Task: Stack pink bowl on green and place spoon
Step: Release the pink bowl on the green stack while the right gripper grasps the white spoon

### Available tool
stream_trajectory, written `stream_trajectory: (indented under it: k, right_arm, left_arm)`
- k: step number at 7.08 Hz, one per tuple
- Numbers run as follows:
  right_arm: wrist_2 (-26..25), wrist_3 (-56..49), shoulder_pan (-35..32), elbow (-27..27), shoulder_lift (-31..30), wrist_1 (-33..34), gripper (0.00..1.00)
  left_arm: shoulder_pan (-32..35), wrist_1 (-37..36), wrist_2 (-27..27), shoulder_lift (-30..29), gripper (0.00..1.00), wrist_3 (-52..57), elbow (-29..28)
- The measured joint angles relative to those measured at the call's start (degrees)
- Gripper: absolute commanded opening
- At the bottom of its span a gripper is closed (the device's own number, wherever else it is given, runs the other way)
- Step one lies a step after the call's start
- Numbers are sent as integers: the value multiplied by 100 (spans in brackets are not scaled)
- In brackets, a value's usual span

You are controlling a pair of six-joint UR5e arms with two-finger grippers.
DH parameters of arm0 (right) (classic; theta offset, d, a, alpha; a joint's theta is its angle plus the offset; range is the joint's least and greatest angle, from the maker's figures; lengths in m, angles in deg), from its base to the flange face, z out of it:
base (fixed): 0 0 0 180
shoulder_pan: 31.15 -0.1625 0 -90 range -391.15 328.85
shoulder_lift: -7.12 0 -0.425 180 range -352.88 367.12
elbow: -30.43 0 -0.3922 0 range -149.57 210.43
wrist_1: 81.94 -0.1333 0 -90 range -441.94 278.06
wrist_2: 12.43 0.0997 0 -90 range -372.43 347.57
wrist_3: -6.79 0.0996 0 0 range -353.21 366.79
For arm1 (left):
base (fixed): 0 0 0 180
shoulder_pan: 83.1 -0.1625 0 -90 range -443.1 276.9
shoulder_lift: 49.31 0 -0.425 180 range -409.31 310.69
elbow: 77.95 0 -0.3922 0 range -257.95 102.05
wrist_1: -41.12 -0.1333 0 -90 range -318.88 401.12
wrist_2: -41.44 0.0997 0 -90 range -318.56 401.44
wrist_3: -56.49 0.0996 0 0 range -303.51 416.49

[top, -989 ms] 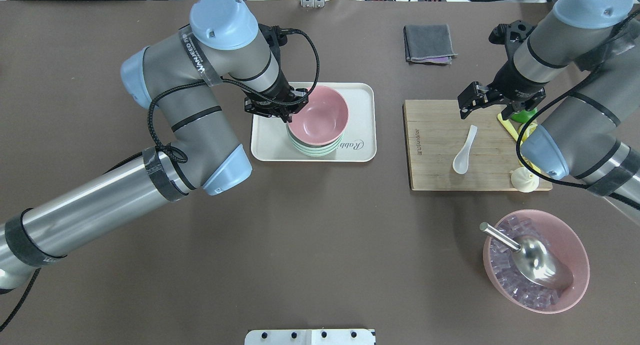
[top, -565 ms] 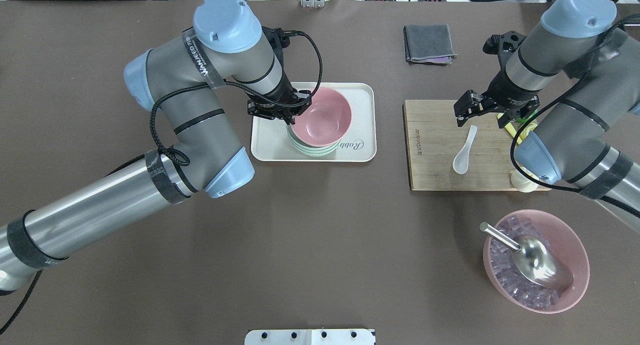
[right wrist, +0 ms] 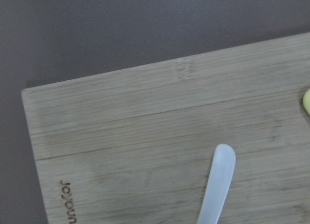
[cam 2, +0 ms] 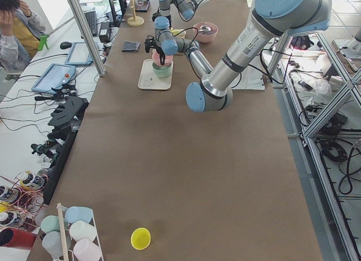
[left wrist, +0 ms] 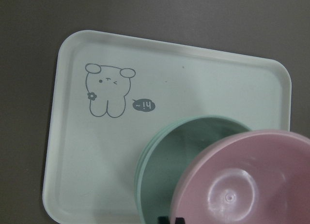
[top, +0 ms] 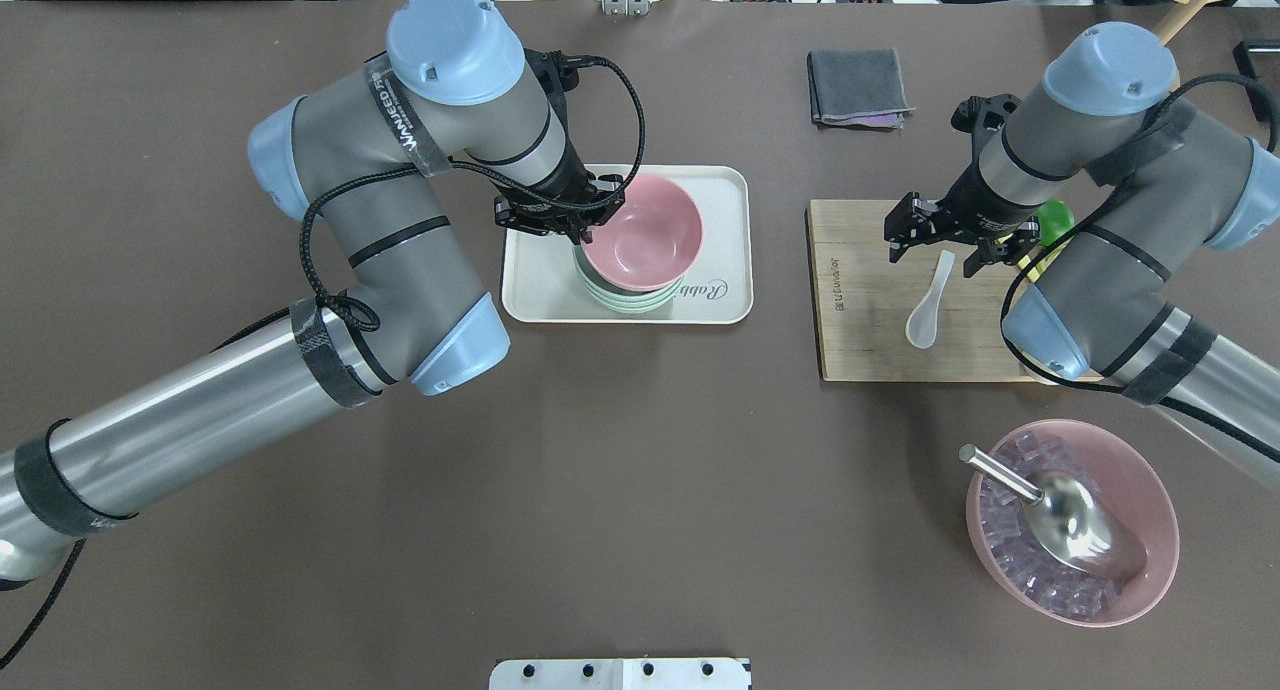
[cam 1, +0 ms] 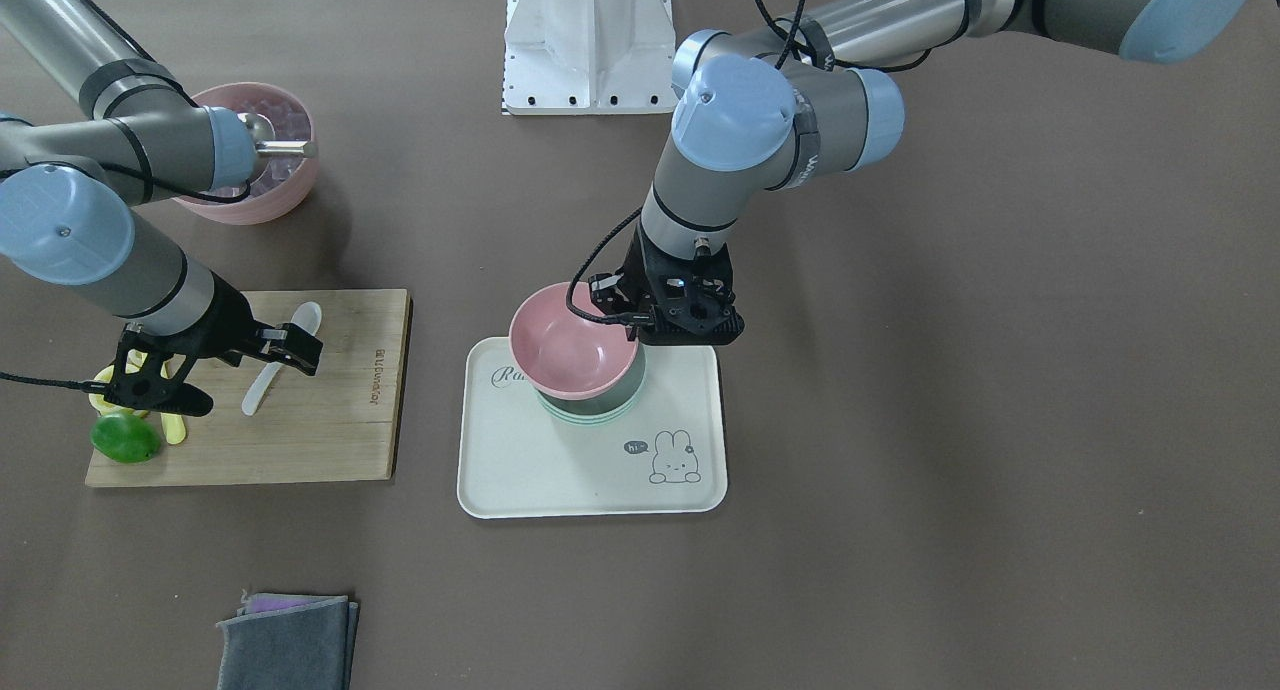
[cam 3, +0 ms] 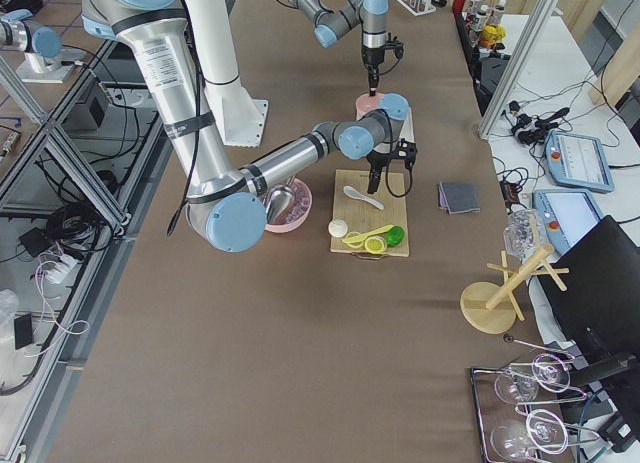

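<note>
Board (top: 865, 305): spoon (top: 924, 315) handle under R gripper (top: 934, 252), jaws spread.

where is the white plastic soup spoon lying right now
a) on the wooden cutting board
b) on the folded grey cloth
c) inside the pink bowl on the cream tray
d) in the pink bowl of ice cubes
a: the white spoon lies flat on the wooden cutting board, with the tip of its handle just below the open right gripper.
</note>
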Motion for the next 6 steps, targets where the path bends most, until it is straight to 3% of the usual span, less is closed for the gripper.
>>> stream_trajectory:
  k: [3,4,5,6]
  right_arm:
    - [-121,547,120,76,-140,-323,65]
    - [-206,581,163,73,-202,-332,54]
    - [-288,593,205,71,-242,-336,36]
    - [-328,599,222,65,-265,-337,0]
  left_arm:
    - [20,0,256,-1,97,-175,45]
    - [29,2,266,-2,97,-217,59]
    - [37,6,269,-2,97,-283,77]
    - [42,7,269,-2,97,-343,91]
